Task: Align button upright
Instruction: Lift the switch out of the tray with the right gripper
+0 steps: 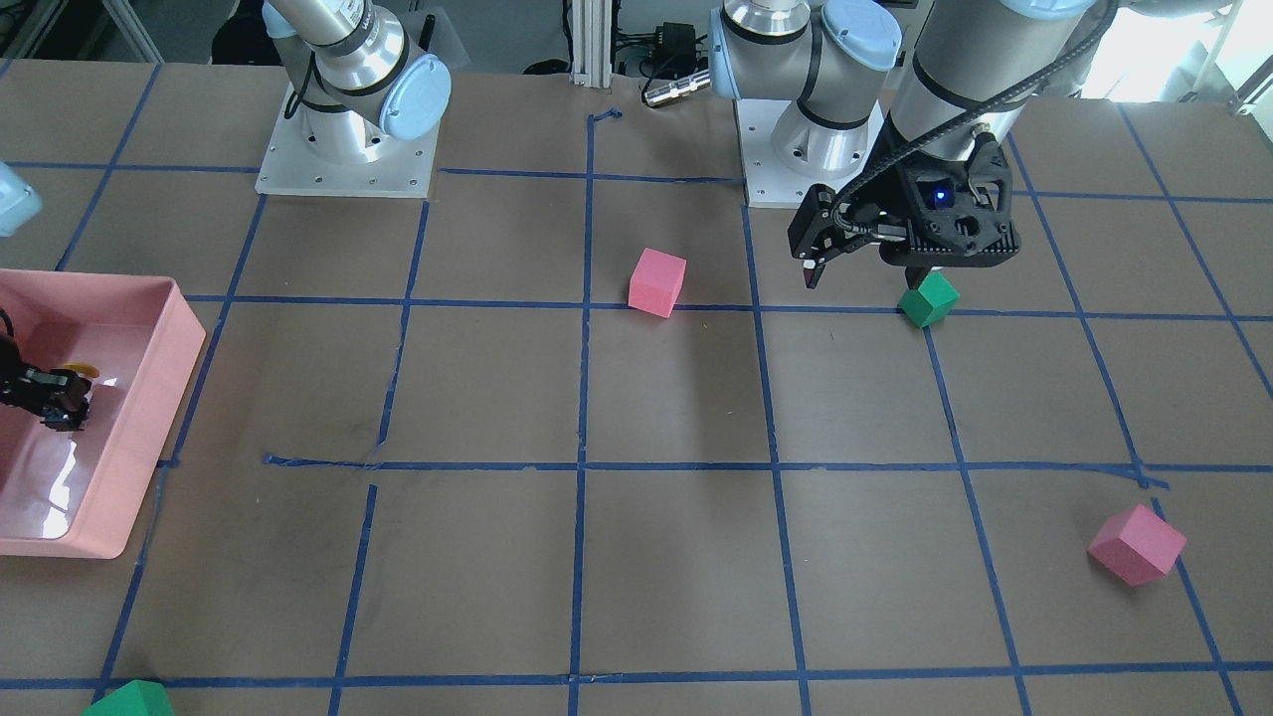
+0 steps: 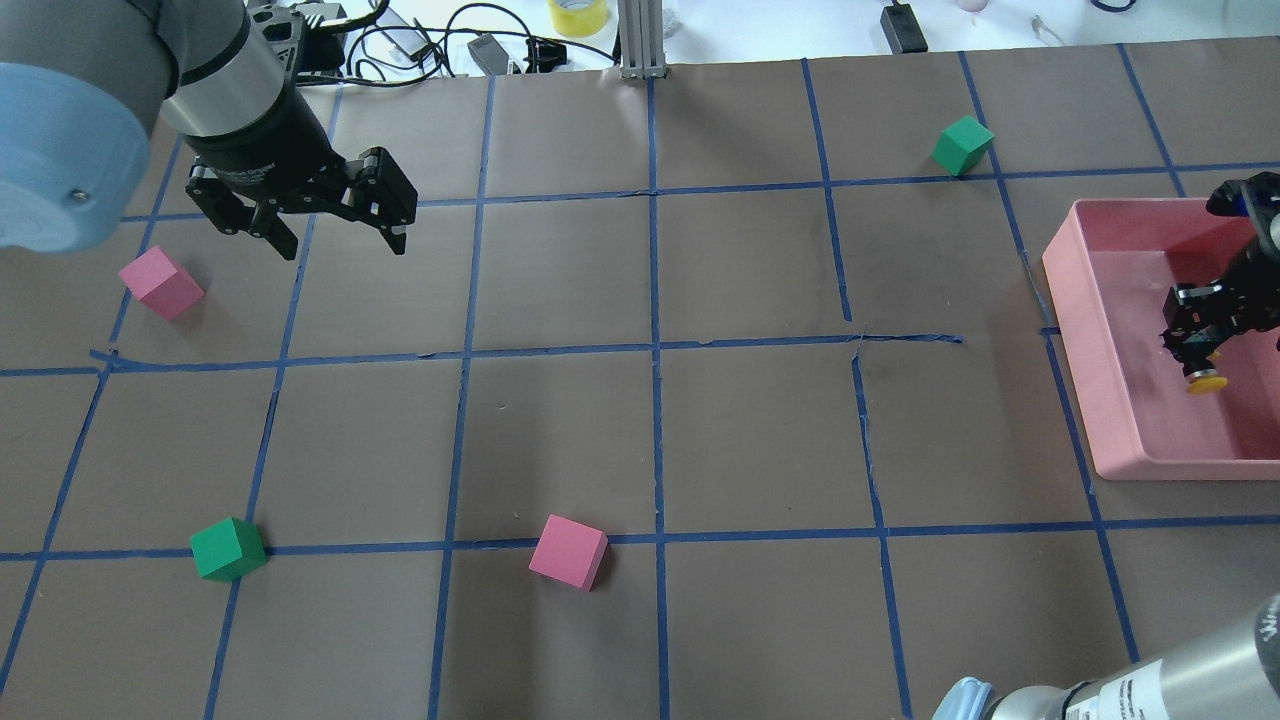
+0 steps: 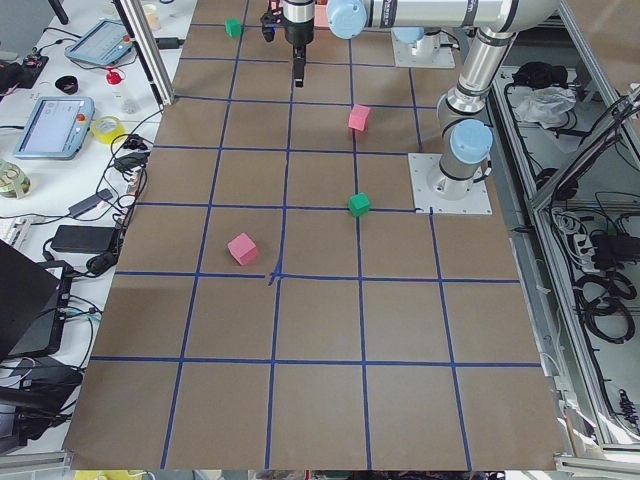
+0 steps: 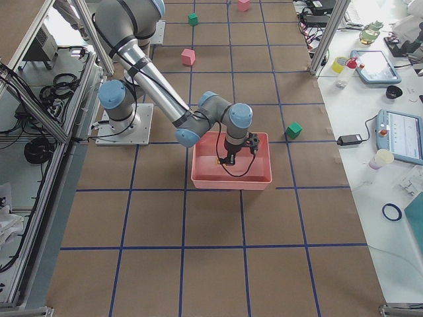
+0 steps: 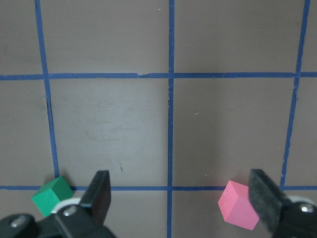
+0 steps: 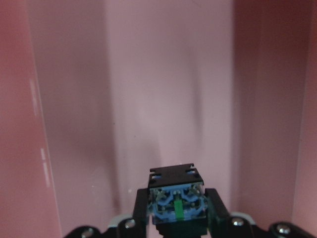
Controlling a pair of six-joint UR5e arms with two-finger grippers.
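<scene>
The button is held in my right gripper (image 2: 1195,345) inside the pink tray (image 2: 1090,380). Its yellow cap (image 2: 1207,382) sticks out sideways from the fingers; it also shows in the front view (image 1: 85,371). In the right wrist view the button's black body (image 6: 176,198) sits between the fingers, its blue and green base facing the camera and its cap hidden. I cannot tell whether the cap touches the floor. My left gripper (image 2: 345,245) is open and empty above the table, far from the tray.
Two pink cubes (image 2: 160,283) (image 2: 568,551) and two green cubes (image 2: 228,548) (image 2: 963,145) lie scattered on the brown, blue-taped table. The left wrist view shows a green cube (image 5: 51,196) and a pink cube (image 5: 238,204) below the open fingers.
</scene>
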